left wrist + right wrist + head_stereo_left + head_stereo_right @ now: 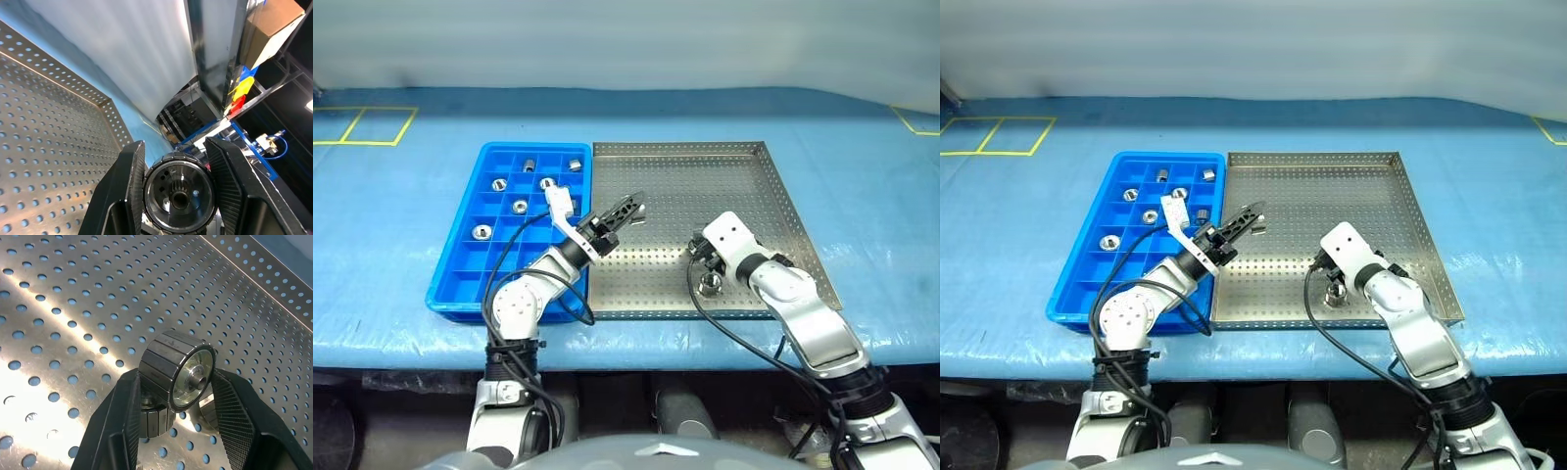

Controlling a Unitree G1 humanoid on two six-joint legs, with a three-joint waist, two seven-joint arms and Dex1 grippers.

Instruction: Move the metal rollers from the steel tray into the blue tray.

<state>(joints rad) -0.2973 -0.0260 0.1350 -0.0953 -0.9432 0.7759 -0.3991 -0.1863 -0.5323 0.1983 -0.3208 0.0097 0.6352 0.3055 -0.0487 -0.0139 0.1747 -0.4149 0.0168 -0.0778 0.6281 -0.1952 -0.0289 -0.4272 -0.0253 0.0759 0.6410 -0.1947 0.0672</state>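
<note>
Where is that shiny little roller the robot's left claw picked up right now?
The roller is clamped between the left gripper's two fingers, held above the steel tray near its left side, close beside the blue tray.

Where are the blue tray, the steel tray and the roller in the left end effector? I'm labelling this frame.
blue tray [450, 286]: left eye view, bare near-left compartments.
steel tray [705, 186]: left eye view, bare perforated floor.
roller in the left end effector [179, 196]: left wrist view, its end face.
</note>
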